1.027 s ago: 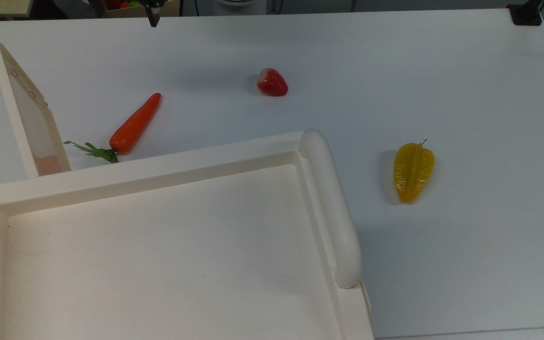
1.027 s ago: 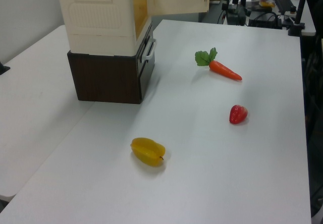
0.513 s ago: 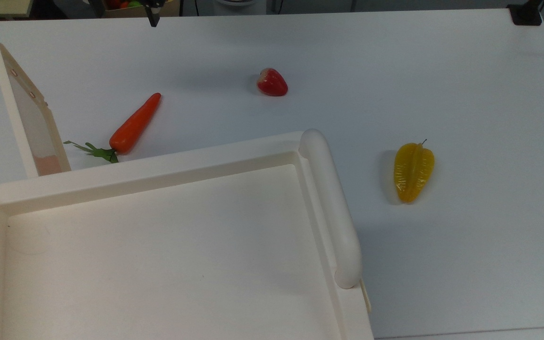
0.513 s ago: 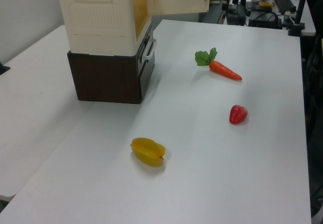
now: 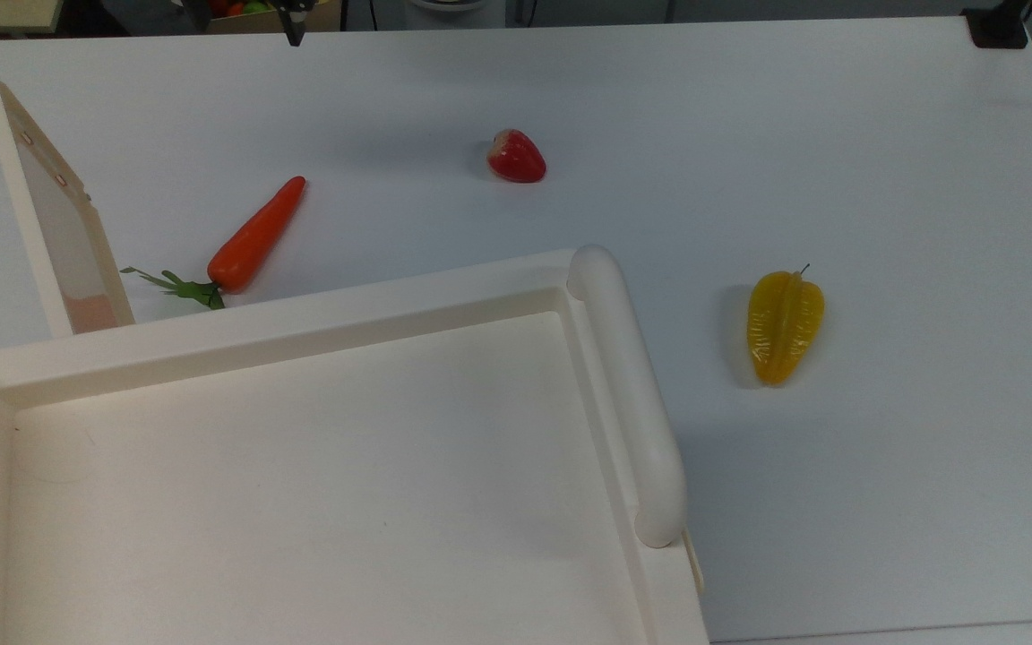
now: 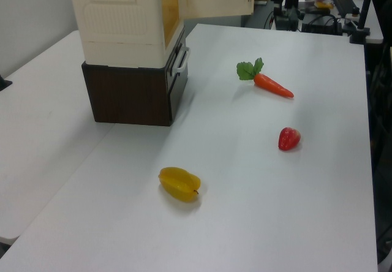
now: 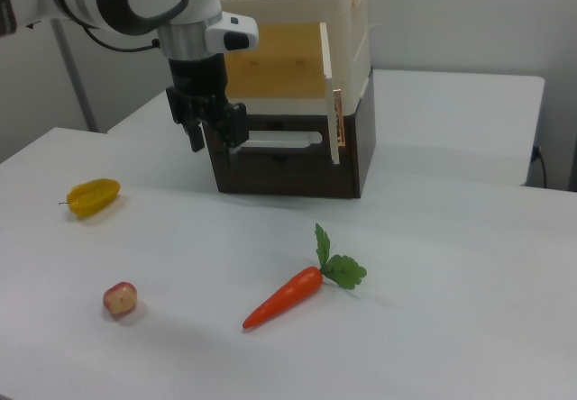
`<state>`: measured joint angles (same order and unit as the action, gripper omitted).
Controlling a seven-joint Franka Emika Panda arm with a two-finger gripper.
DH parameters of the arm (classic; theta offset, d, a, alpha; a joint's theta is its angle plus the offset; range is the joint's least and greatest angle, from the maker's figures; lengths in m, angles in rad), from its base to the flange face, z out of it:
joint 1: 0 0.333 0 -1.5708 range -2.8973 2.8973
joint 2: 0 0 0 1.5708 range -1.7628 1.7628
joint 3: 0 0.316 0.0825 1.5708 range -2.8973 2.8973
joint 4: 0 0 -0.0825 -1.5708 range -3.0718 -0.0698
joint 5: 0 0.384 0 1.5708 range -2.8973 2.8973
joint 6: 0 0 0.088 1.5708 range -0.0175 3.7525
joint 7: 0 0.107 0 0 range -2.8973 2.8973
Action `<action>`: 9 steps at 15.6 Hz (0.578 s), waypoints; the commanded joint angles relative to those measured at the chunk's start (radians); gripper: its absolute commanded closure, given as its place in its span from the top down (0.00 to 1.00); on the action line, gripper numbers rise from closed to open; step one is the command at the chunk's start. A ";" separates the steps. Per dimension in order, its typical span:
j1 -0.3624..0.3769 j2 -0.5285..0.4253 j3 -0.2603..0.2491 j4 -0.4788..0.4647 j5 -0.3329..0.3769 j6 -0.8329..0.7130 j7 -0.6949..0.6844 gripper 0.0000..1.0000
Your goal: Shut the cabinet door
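Nothing on the tabletop [image 5: 838,134] moved, end effector [image 7: 216,139] edged slightly; fingers wide apart, holding nothing, door [image 7: 330,94] open on its right in the right view: approach step, next push door shut.

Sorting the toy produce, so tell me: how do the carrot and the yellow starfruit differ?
The carrot is orange, long and tapered, with green leaves; the yellow starfruit is stubbier, ridged and leafless. The carrot lies near the open cabinet door; the starfruit lies apart. Both rest on the white table.
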<state>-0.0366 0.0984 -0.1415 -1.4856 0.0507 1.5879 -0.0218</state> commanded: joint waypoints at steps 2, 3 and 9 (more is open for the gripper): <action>0.006 -0.028 -0.010 -0.027 -0.031 -0.043 -0.144 0.00; 0.006 -0.028 -0.016 -0.025 -0.032 -0.039 -0.171 0.00; 0.007 -0.028 -0.124 -0.001 -0.052 -0.006 -0.568 0.00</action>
<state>-0.0383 0.0969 -0.2087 -1.4787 0.0109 1.5663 -0.4313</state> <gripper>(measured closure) 0.991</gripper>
